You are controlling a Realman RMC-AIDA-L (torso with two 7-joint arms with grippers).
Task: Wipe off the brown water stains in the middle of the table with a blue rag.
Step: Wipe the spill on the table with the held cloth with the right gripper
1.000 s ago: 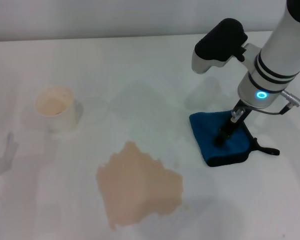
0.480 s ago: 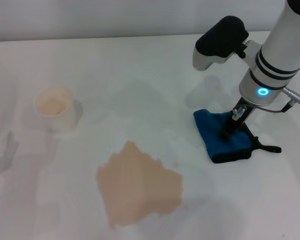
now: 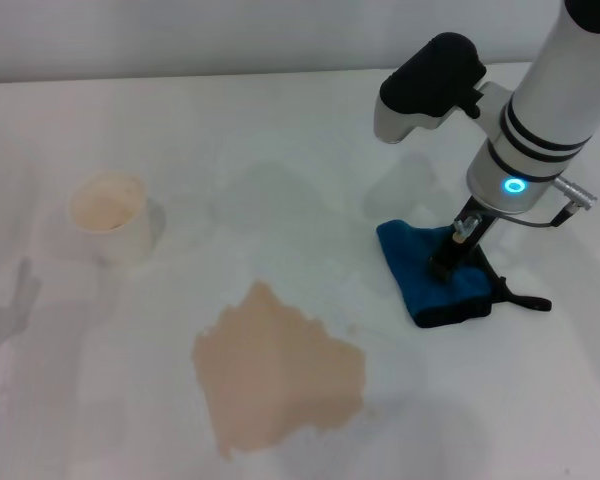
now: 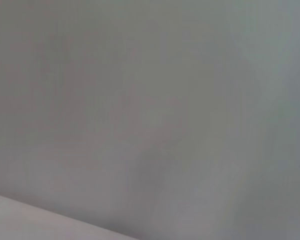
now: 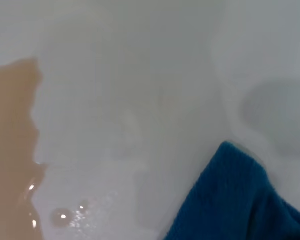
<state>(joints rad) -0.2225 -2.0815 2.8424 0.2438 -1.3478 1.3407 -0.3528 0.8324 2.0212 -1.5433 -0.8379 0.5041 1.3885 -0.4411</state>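
Note:
The blue rag point(image 3: 416, 272) lies bunched on the white table point(image 3: 280, 130) at the right, its black loop tab point(image 3: 526, 300) trailing to the right. My right gripper point(image 3: 444, 264) stands on the rag, pointing down, with its fingers pinched into the cloth. The brown water stains point(image 3: 280, 368) form one ragged tan puddle at the front middle, left of the rag and apart from it. The right wrist view shows the rag's corner point(image 5: 230, 200) and the puddle's edge point(image 5: 10, 140) with bare table between them. My left gripper is out of view; its wrist view shows only blank grey surface.
A white cup point(image 3: 112, 216) with beige inside stands at the left, behind the puddle. A few small droplets point(image 5: 62, 216) lie next to the puddle's edge. The table's far edge runs along the top of the head view.
My right gripper and the rag under it slid slightly right, then back left and a little away from me. The puddle and cup have not moved.

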